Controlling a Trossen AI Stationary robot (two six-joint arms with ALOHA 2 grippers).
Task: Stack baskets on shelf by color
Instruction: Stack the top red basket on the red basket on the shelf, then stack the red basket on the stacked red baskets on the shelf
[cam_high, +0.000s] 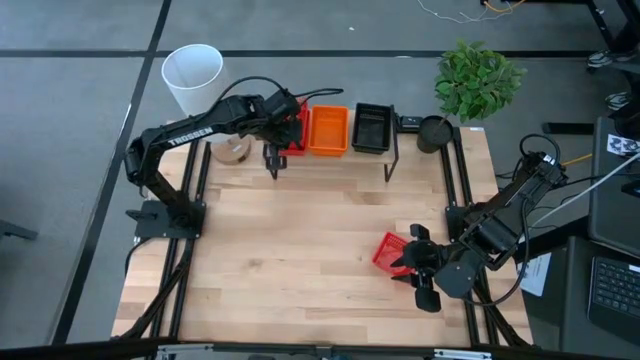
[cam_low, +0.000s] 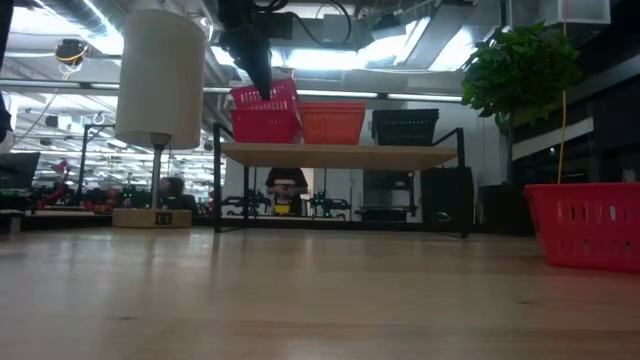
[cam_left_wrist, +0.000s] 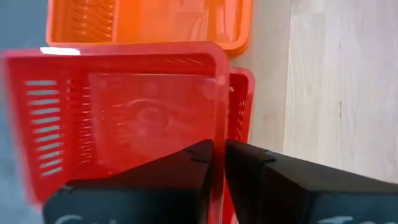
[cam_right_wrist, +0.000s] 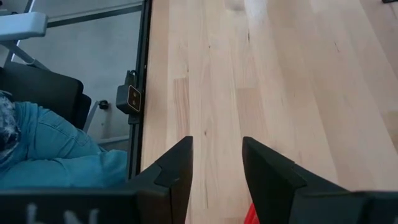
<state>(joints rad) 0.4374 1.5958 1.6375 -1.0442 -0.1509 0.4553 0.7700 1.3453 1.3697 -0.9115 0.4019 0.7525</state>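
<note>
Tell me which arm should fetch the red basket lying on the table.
Right, probably. The right pincer sits open beside the loose red basket at the table's near right, while the left pincer is across the table at the shelf, fingers around the top red basket's wall.

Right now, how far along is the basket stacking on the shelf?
Orange plastic mesh baskets and black mesh baskets sit on the low wooden shelf. The left gripper pinches a red mesh basket over the red stack. One red basket on the table remains, beside the open right gripper.
</note>
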